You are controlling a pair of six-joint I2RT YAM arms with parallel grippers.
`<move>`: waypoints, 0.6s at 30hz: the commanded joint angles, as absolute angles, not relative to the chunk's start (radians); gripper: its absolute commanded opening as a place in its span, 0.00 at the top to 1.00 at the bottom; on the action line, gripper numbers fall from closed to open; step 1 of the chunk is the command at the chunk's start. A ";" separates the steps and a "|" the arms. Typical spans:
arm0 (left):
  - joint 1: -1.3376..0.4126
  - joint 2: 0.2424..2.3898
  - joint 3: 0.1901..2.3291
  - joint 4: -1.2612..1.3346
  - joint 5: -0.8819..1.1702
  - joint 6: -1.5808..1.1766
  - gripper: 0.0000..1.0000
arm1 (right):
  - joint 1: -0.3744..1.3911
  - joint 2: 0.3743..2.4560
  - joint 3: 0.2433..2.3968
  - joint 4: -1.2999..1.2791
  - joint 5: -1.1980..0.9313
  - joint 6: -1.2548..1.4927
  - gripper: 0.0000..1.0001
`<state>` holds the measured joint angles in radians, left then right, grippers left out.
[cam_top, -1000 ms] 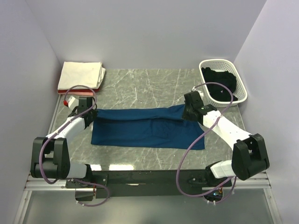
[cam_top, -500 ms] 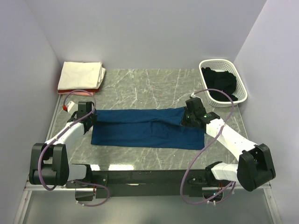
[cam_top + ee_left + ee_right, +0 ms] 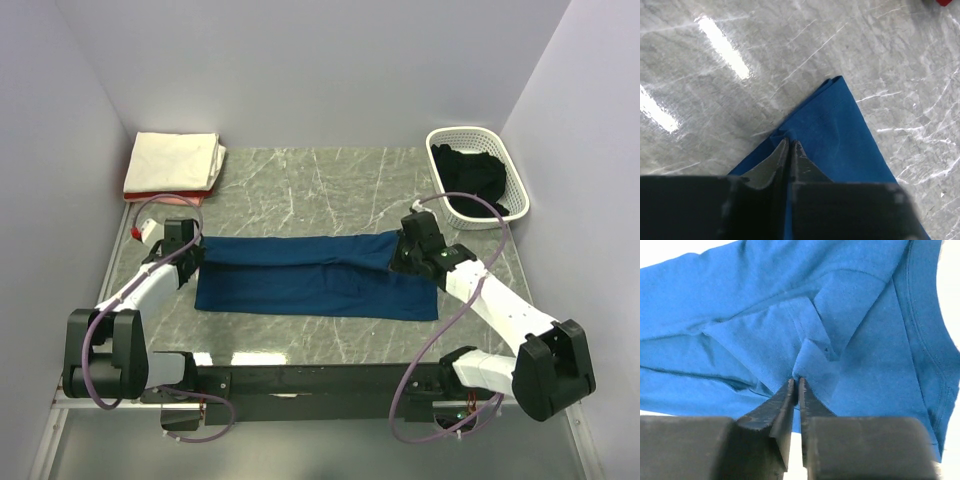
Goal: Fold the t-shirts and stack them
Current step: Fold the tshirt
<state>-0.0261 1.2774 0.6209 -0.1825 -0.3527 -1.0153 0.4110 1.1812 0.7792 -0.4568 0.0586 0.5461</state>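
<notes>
The left hand point(image 3: 789, 143) and the right hand point(image 3: 796, 380) each pinch one navy shirt point(image 3: 310, 276).

A table point(image 3: 320, 185) with a grey-green, white-veined, marble-look top stands boxed in by plain, pale lavender-white walls: a back wall point(image 3: 320, 70), a left wall point(image 3: 50, 140) and a right wall point(image 3: 590, 110). The light is even, and bright streaks of glare point(image 3: 722, 47) lie on the glossy top in the left wrist view.

Marble table point(image 3: 320, 190) bears navy shirt point(image 3: 300, 280), folded stack point(image 3: 175, 160), basket point(image 3: 470, 132).
</notes>
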 commanded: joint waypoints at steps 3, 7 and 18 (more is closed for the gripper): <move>-0.015 1.226 0.580 -0.161 -0.341 -1.023 0.73 | 0.417 1.118 0.709 -0.423 0.012 0.542 0.69; -0.014 1.175 0.577 -0.173 -0.345 -1.025 0.52 | 0.414 1.072 0.716 -0.426 -0.035 0.531 0.39; -0.167 1.167 0.702 -0.153 -0.287 -0.921 0.48 | 0.232 1.255 0.905 -0.407 -0.115 0.495 0.40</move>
